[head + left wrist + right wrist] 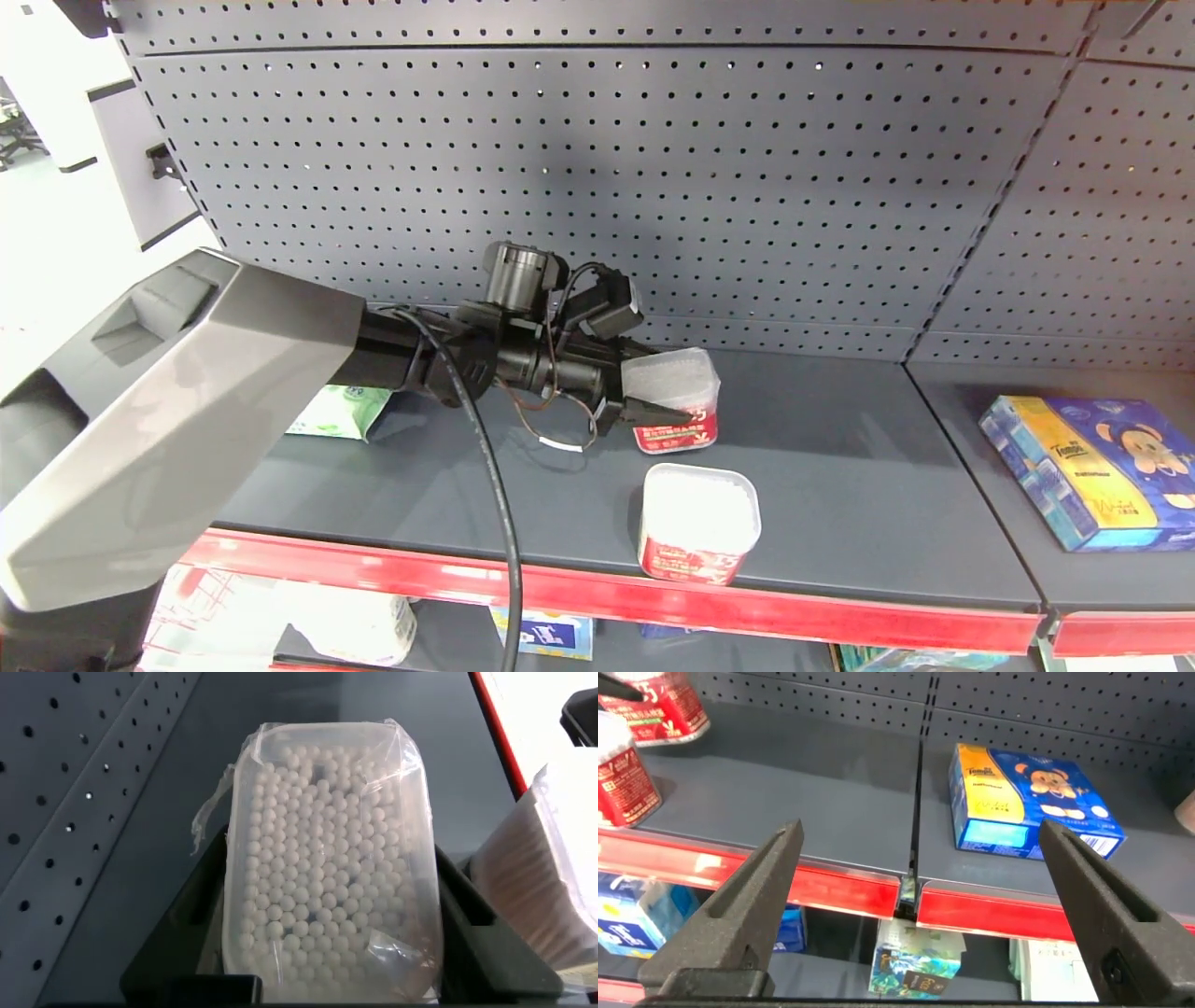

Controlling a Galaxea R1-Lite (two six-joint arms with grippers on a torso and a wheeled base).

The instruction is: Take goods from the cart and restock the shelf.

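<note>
Pinching cotton-swab tub at shelf: left claw (second tub nearer edge); right claw spread.

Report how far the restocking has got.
Done: one swab tub stands at the front of the shelf. In hand: the left gripper is shut on a second tub, farther back. Left: releasing it; the right gripper is open and empty.

Rear tub at mid-shelf, clasped by left end effector, close before pegboard. Front tub just ahead of it, near shelf's front edge. Packet at left, behind arm. Box on adjoining bay, far right. Lower-level goods beneath.
</note>
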